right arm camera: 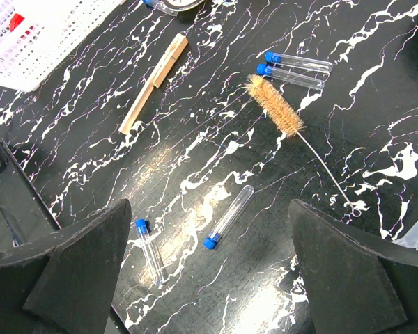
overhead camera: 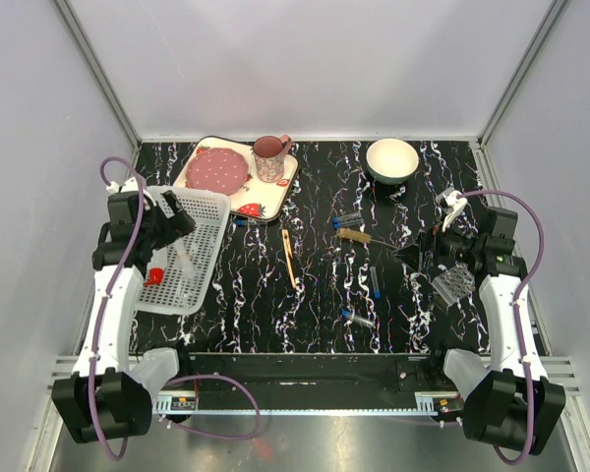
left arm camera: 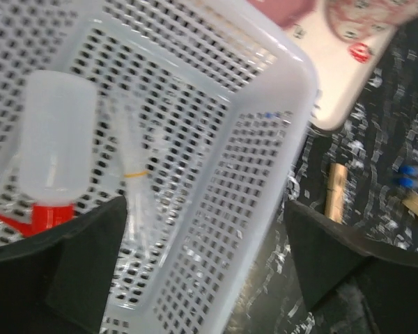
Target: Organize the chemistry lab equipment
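The red nozzle (left arm camera: 45, 216) of the squeeze bottle (left arm camera: 56, 139), at 8 o'clock in the blurred left wrist view, is partly hidden behind a finger (left arm camera: 83, 271).

The top view is lit evenly and brightly from above, with only soft shadows cast on the black table (overhead camera: 324, 324). The left wrist view is blurred throughout — the white basket (left arm camera: 251, 160) and the squeeze bottle (left arm camera: 56, 132) are smeared. The right wrist view is rendered sharp, though pale glare is spread over the glossy tabletop at centre and bottom.
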